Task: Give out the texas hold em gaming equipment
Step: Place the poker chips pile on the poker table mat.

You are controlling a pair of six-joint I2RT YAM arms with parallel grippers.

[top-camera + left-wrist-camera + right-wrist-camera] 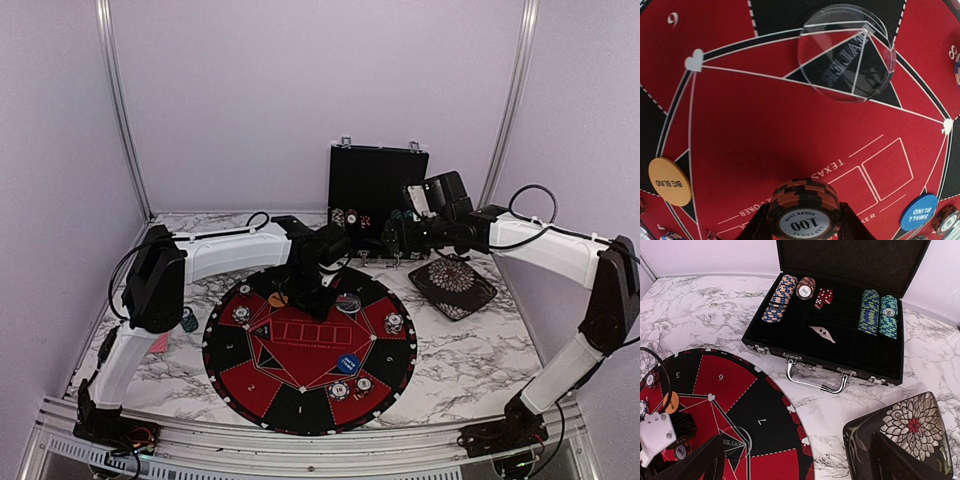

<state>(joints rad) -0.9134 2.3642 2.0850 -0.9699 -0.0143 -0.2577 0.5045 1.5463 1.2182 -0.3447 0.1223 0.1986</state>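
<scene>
My left gripper (312, 290) is shut on a short stack of black-and-orange striped poker chips marked 100 (802, 212), held just above the red centre of the round mat (765, 125). A clear dealer disc (846, 52) lies ahead of it, an orange big-blind disc (669, 181) to one side and a blue small-blind disc (918, 212) to the other. Small chip stacks (241, 314) (394, 323) (340, 390) sit on the mat's outer segments. My right gripper (795, 465) hangs open and empty between the mat and the case, which holds more chip stacks (777, 300) (888, 315).
The open black case (378, 180) stands at the back, its handle (815, 380) facing the mat, with red dice (823, 297) inside. A black patterned square dish (452, 285) lies right of the mat. A teal chip (189, 320) and a red card (158, 343) lie off the mat's left.
</scene>
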